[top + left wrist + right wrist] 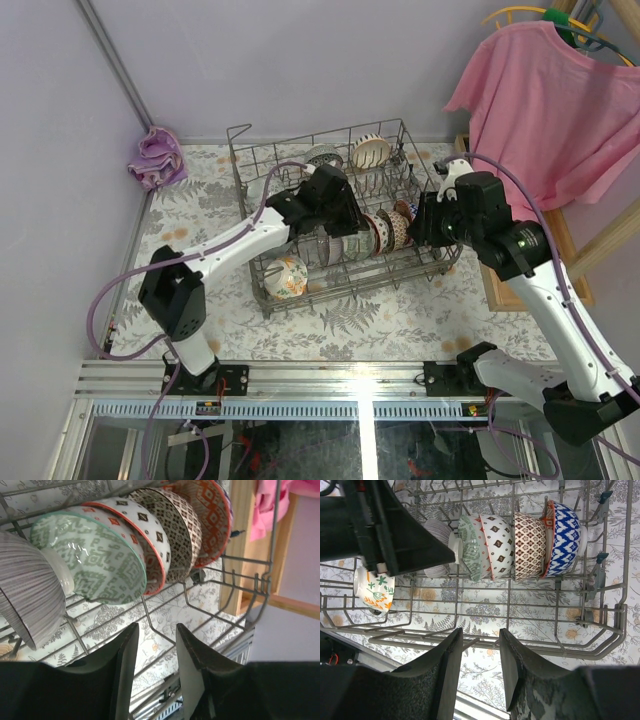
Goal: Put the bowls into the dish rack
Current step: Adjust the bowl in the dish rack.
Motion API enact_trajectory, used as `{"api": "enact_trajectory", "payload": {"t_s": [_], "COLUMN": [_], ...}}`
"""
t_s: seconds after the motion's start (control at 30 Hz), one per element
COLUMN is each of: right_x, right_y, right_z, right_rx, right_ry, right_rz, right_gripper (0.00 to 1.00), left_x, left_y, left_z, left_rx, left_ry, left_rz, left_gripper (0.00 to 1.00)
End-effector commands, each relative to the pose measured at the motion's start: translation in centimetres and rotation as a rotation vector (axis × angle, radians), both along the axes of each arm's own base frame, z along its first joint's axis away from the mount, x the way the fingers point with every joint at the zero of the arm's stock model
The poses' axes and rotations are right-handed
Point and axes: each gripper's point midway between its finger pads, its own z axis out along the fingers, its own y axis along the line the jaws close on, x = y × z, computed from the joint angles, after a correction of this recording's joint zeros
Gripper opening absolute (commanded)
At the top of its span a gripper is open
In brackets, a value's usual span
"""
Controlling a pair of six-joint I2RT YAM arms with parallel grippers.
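The grey wire dish rack point(352, 286) stands mid-table. A row of bowls point(386, 232) stands on edge in it. A floral bowl point(287, 278) sits at its near left corner, and two more bowls point(370, 150) are at the back. My left gripper point(335, 218) is open and empty inside the rack. In its wrist view the gripper point(157, 630) is below a pale green bowl point(100, 560) and a red-rimmed white bowl point(147, 535). My right gripper point(424, 226) is open and empty at the rack's right end. Its wrist view point(480, 635) shows the blue-and-white bowl point(565, 537) and the others in the row.
A pink cloth point(157, 158) lies at the back left by the wall. A pink shirt point(545, 100) hangs at the right over a wooden frame point(500, 290). The left arm point(380, 525) fills the top left of the right wrist view.
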Motion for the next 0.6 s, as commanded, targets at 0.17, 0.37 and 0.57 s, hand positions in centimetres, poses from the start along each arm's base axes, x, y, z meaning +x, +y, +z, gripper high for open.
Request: {"api": "enact_trajectory", "payload": {"t_s": [0.17,0.37,0.57], "right_x": [-0.4,-0.5,-0.5], "right_y": [-1.1,-1.2,-1.2], "right_z": [2.1,2.2,2.1], "right_rx": [-0.011,-0.015,-0.018], "right_ry": [-0.065,-0.07,-0.073], "right_rz": [-0.014,-0.015,-0.012], "right_gripper": [0.43,0.43,0.43], "left_x": [3.4,4.5,4.9], "left_y": [-0.7,-1.0,-1.5], "left_z": [-0.6,-1.5,-2.6], "left_rx": [0.044,0.079,0.101], "left_ry": [-0.057,-0.071,-0.064], "left_rz": [0.136,0.171,0.177], "left_gripper": [0.33,0.33,0.32]}}
